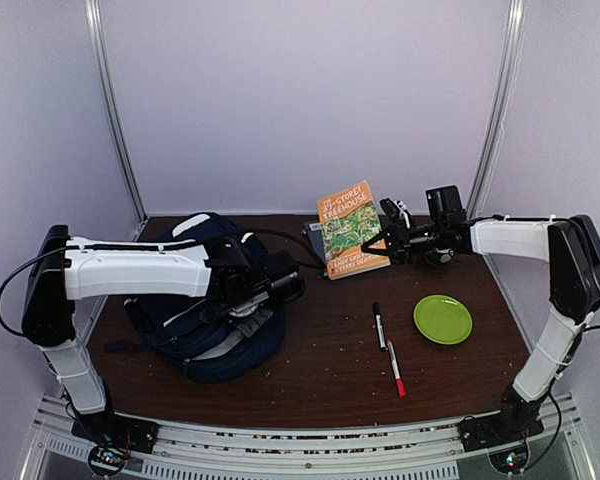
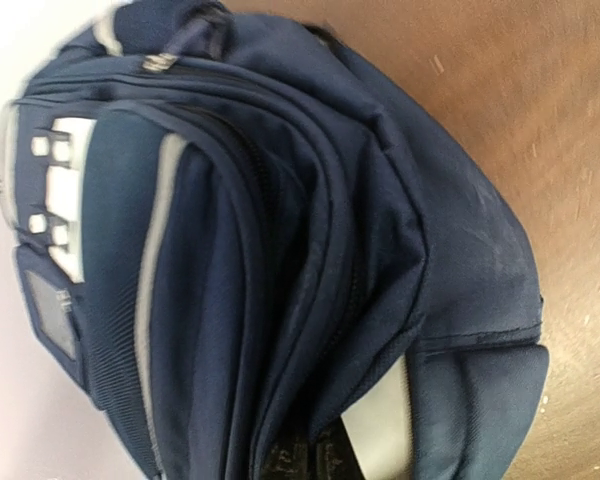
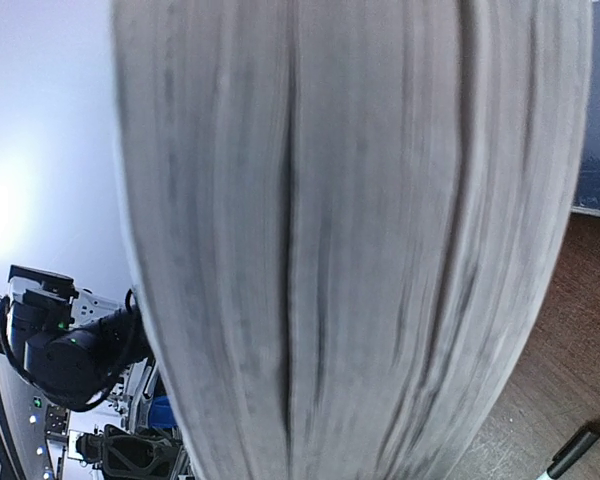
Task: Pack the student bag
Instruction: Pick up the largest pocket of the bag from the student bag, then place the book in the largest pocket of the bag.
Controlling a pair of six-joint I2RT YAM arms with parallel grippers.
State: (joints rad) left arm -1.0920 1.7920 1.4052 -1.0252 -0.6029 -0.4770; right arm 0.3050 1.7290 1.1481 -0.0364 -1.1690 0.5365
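Brown table [image 1: 320,350]: student bag [image 1: 180,335], "Storey Treehouse" book [image 1: 350,228]

The student bag [image 1: 185,335] lies on the brown table [image 1: 320,345], the left gripper [image 1: 270,290] over its right side. Right of the bag, the right gripper [image 1: 385,243] clamps an upright orange book [image 1: 345,225]. Farther right lie a black marker [image 1: 378,325], a red marker [image 1: 395,368] and a green plate [image 1: 442,319].
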